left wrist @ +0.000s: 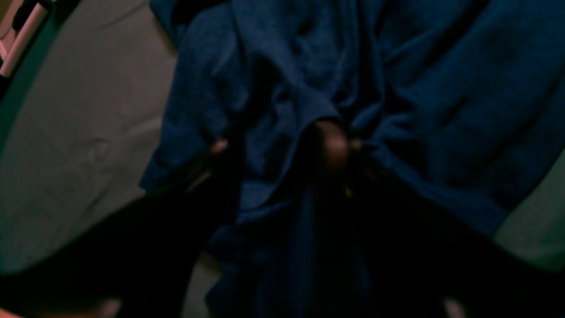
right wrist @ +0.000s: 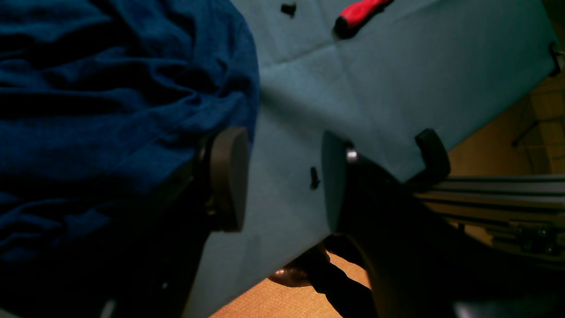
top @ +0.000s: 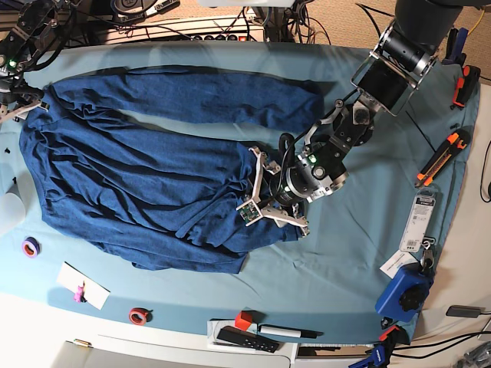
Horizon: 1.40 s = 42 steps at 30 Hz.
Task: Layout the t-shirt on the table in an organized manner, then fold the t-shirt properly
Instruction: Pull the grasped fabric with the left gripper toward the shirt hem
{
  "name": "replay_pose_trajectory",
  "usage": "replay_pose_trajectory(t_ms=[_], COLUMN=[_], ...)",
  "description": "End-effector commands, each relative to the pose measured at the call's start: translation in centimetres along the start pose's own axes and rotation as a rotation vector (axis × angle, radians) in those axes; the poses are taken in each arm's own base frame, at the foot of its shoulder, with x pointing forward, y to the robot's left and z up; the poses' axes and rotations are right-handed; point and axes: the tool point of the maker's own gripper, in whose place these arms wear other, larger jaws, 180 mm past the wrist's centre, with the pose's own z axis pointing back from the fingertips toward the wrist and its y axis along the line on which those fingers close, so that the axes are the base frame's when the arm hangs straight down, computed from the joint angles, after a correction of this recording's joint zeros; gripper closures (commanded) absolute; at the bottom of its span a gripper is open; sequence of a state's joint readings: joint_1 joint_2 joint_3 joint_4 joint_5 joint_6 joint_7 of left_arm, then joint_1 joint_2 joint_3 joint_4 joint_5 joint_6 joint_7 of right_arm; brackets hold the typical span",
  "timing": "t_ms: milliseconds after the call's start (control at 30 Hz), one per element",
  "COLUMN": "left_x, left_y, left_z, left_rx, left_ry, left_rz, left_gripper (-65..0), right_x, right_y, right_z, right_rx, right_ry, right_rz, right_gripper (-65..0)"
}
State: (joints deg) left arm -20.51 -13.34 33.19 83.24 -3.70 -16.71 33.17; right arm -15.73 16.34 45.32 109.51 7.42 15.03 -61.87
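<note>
The dark navy t-shirt [top: 146,180] lies spread over the left and middle of the teal table [top: 345,253], with wrinkles and a bunched right edge. Over that bunched edge my left gripper [top: 257,201] points down. In the dim left wrist view its fingers stand apart, and loose folds of the t-shirt [left wrist: 282,110] lie between and around them. My right gripper [right wrist: 282,181] is open at the shirt's far left corner. Its left pad [right wrist: 229,176] is at the hem of the t-shirt [right wrist: 110,110], and only bare table [right wrist: 397,88] lies between the pads.
A red-handled tool [right wrist: 362,11] and small black bits [right wrist: 314,177] lie near the table edge, with floor beyond. An orange knife [top: 443,157], a blue object [top: 404,291], tape rolls [top: 31,247], a white card [top: 83,285] and a remote [top: 245,337] ring the front and right.
</note>
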Motion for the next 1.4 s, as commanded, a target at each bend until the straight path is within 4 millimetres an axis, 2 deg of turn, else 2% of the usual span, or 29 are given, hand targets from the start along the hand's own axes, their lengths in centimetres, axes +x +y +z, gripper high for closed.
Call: replay_pose_trajectory(t_ms=[0,167,400,667,800,933,1000,1067,1233,1367], left_x=[1.7,1.5,2.5,3.1,3.2,2.3,1.8,1.5,1.8,3.3], left_y=[1.2,2.7,3.2,3.8,4.0,3.9,3.8,3.5,2.7,4.2], left_z=[0.3,0.4,0.5,0.6,0.6,0.1,-0.2,-0.4,-0.7,-0.5], left_rx=[0.025,0.091,0.049,0.075,0.083,0.076,0.072,0.054,0.007,0.049], left_ry=[-0.043,-0.014,-0.005,-0.033,-0.042,-0.023,-0.02,-0.024,-0.061,-0.107], left_rz=[-0.009,0.016,0.109,0.088,0.077,0.085,0.09,0.084,0.059,0.006], left_gripper=[-31.0,-32.4,-32.4,-31.8,-27.9,-23.5,-15.6,-0.2,0.0,0.0], right_x=[1.7,1.7,1.7,1.7,1.7,1.7,1.7,1.7,1.7,1.7], right_y=[-0.9,-0.9,-0.9,-0.9,-0.9,-0.9,-0.9,-0.9,-0.9,-0.9], right_z=[0.4,0.4,0.4,0.4,0.4,0.4,0.4,0.4,0.4,0.4], right_rx=[-0.027,-0.027,-0.027,-0.027,-0.027,-0.027,-0.027,-0.027,-0.027,-0.027], right_ry=[-0.056,-0.056,-0.055,-0.055,-0.056,-0.055,-0.056,-0.056,-0.056,-0.056], right_rz=[0.012,0.012,0.012,0.012,0.012,0.011,0.012,0.011,0.011,0.011], right_gripper=[-27.1,-27.1,-27.1,-27.0,-27.1,-27.1,-27.1,-27.1,-27.0,-27.1])
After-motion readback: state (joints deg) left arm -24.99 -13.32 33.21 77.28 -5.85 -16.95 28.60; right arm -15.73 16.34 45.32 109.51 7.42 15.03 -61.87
